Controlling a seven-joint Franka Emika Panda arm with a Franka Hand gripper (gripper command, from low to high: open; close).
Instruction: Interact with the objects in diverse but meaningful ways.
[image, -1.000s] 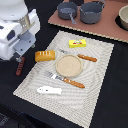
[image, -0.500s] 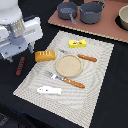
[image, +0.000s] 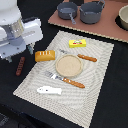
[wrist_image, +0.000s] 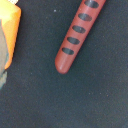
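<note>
- From where I sit, the arm's white head fills the upper corner on the exterior view's left, hanging over the black table just off the edge of the striped placemat.
- The gripper's jaws stand open — the exterior view shows their tips below the arm's body, though the wrist view shows no fingers.
- The red-brown sausage lies on the bare table beside the mat, close by the arm; in the wrist view it runs diagonally with dark grill marks along it, nothing touching it.
- The golden bread loaf sits at the mat's near-arm edge, between the sausage and the round tan plate.
- The yellow butter block rests farther back on the mat.
- The orange-handled knife lies just beside the plate, the orange-handled fork on its other side.
- The white fish lies at the mat's front — apart from the rest.
- Two grey saucepans stand on the brown board behind.
</note>
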